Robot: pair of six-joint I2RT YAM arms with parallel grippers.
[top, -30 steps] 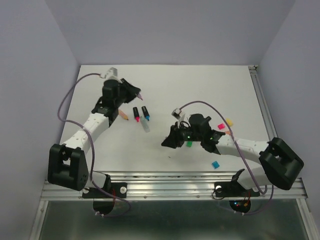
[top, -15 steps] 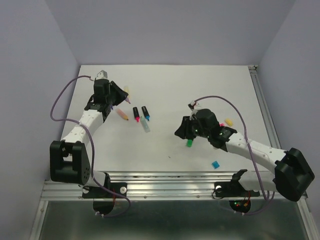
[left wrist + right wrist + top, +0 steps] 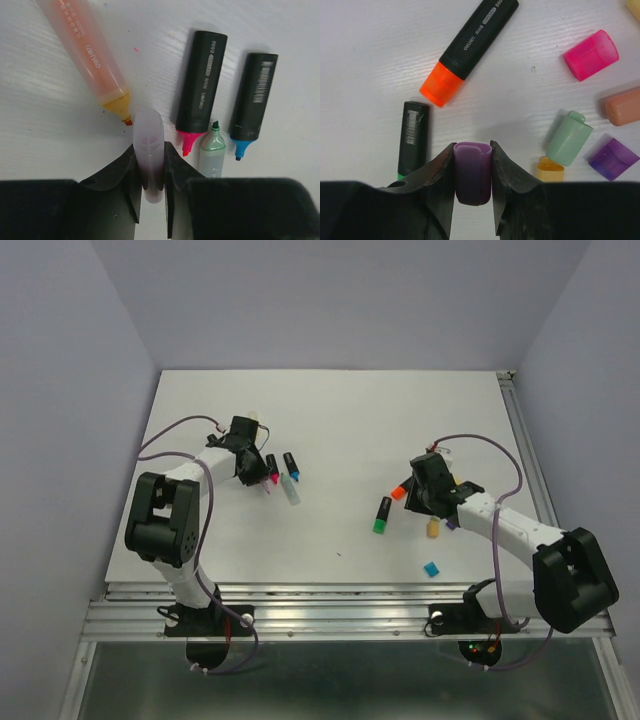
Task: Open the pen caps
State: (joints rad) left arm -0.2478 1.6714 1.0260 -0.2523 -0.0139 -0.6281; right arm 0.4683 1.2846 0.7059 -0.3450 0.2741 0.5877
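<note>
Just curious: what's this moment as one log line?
left gripper: shut on lilac pen | right gripper: shut on purple cap

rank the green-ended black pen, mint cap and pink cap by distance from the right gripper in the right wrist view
1. green-ended black pen, just left of the right gripper
2. mint cap, to the right
3. pink cap, far upper right

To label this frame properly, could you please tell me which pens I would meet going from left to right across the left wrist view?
pastel orange pen → pale purple pen in the left gripper → black pen with pink tip → pale green pen → black pen with blue tip
</note>
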